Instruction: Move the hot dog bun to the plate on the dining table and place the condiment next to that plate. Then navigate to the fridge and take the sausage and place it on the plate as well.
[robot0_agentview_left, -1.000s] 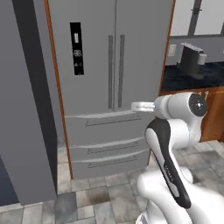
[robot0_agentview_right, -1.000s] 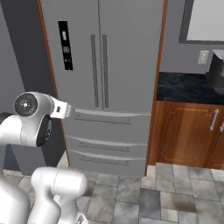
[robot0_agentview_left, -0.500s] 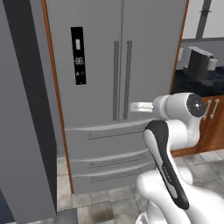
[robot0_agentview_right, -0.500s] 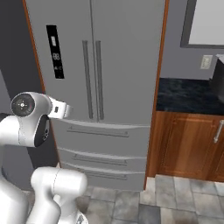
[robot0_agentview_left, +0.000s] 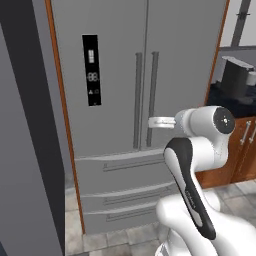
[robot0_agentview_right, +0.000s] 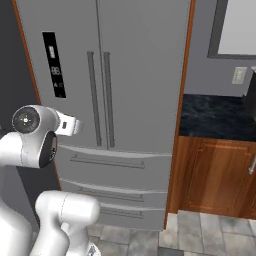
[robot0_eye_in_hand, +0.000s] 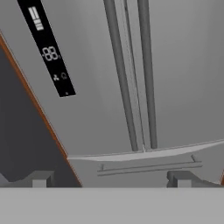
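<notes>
A: Facing the fridge (robot0_agentview_left: 145, 100) now, both doors shut, the two bar handles (robot0_agentview_left: 145, 100) running side by side down the middle seam and the black display panel (robot0_agentview_left: 91, 70) on the left door.

B: And the gripper (robot0_eye_in_hand: 109, 179)? In the hand view the two tips sit wide apart at the bottom, nothing between them, so spread and empty.

A: Agreed. The hand points at the doors just above the top drawer (robot0_eye_in_hand: 148, 166).

B: Where's the sausage?

A: Can't see it. My guess is behind those closed doors, so a door has to come open first.

B: How would that go?

A: The handles are stiff, slim vertical bars; I'd close the fingers around one at mid-height and pull. A smooth bar could slip if the grip is shallow.

B: And the sausage itself?

A: Likely light, round and a bit slick, so take it across the middle, gently, so it doesn't roll.
</notes>
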